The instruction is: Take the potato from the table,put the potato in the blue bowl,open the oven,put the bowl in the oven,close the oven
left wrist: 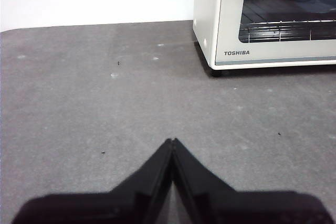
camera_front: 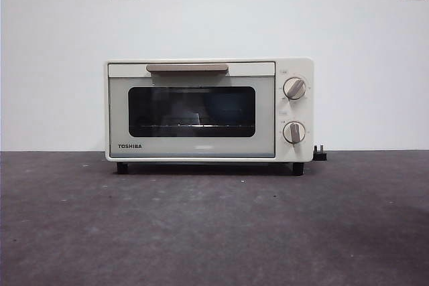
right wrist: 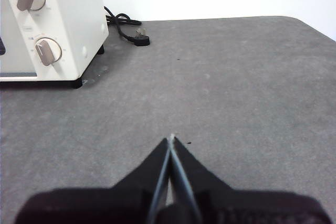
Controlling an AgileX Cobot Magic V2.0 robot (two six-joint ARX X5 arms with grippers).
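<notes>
Oven stands shut at the desk's far edge, its door closed under the bar handle. No potato shows in any view, but through the dark glass I can dimly tell that the blue bowl is inside. Left gripper and right gripper hover over bare desk, jaws pressed together, holding nothing. Judging by this, all seems done; any next move first calls for finding the potato.
</notes>
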